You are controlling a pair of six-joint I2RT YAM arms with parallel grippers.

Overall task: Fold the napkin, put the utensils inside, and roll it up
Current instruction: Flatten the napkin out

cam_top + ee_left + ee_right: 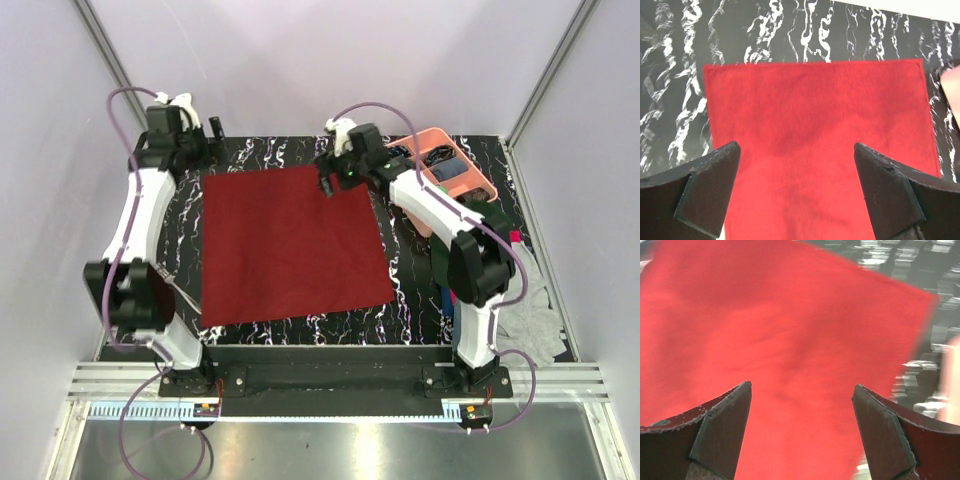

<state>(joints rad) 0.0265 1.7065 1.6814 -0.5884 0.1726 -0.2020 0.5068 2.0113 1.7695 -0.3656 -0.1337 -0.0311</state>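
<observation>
Maroon napkin (290, 245) lies flat mid-table (280, 152); the left gripper (213, 130) hovers at its 11 o'clock corner and the right gripper (327, 184) at 1 o'clock, both jaws wide.

My right wrist view is smeared: the napkin (790, 330) has no sharp edge, the white veins of the table (940, 315) run into streaks, and the cloth runs off the left and bottom edges. In my left wrist view its near part is cut off below and partly hidden behind the fingers (705, 195) of my left gripper (795, 150). From above, my right arm (430, 205) covers part of the pink tray (440, 133); its dark contents are too small to tell.
</observation>
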